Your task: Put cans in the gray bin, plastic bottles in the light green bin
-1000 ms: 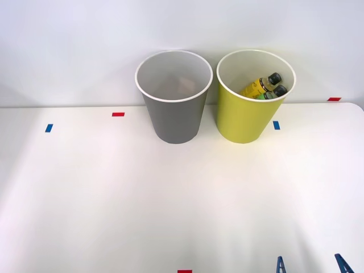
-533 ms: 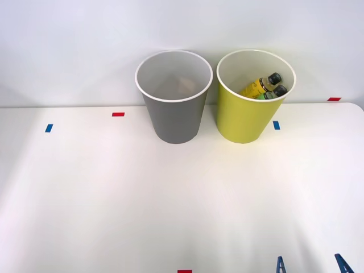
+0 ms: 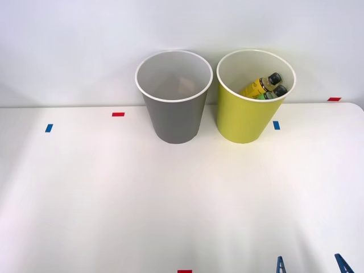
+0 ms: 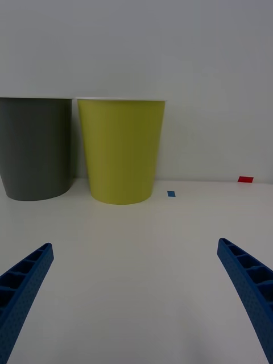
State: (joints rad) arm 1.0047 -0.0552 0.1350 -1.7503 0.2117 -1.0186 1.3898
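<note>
while our right gripper (image 4: 136, 296) hangs low over the near edge of the white table (image 3: 114, 193), its two blue ribbed fingers (image 4: 23, 284) stand wide apart with nothing between them. in the front view we see just their tips at the table's near right. the wrist view shows us the round tapered yellow-green bin (image 4: 121, 151) and the same-shaped gray bin (image 4: 35, 148) from the side, upright, just beside each other, walls only. the front view looks down past their white rims: inside the yellow-green bin (image 3: 244, 116) lie the two slim plastic bottles with black screw caps, one yellow (image 3: 259, 86), one green (image 3: 272, 94), side by side, tilted, caps pointing up toward the far right wall. both bins stand well apart from our gripper, at the far side of the table, the gray bin (image 3: 175, 116) to the left.
</note>
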